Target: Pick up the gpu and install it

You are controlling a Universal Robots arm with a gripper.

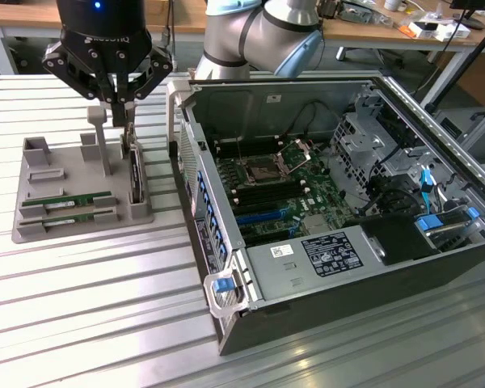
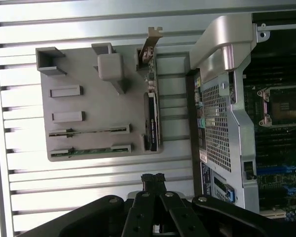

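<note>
The gpu (image 1: 135, 176) is a dark card with a metal bracket. It stands on edge in a slot along the side of the grey holder tray (image 1: 40, 230) that is nearest the computer case. In the wrist view the gpu (image 2: 151, 111) runs along that same edge of the tray (image 2: 89, 98), with its bracket at the far end. My gripper (image 1: 126, 121) hangs above the tray, over the card's near end, and its fingers are shut on nothing. The wrist view shows the gripper (image 2: 153, 178) with its fingertips pressed together, well above the tray.
Two green memory sticks (image 1: 69, 200) lie in slots at the tray's front. A grey post (image 1: 101, 141) rises from the tray beside my fingers. The open computer case (image 1: 323, 202) with its motherboard sits at the exterior view's right, its wall (image 2: 222, 113) close to the tray.
</note>
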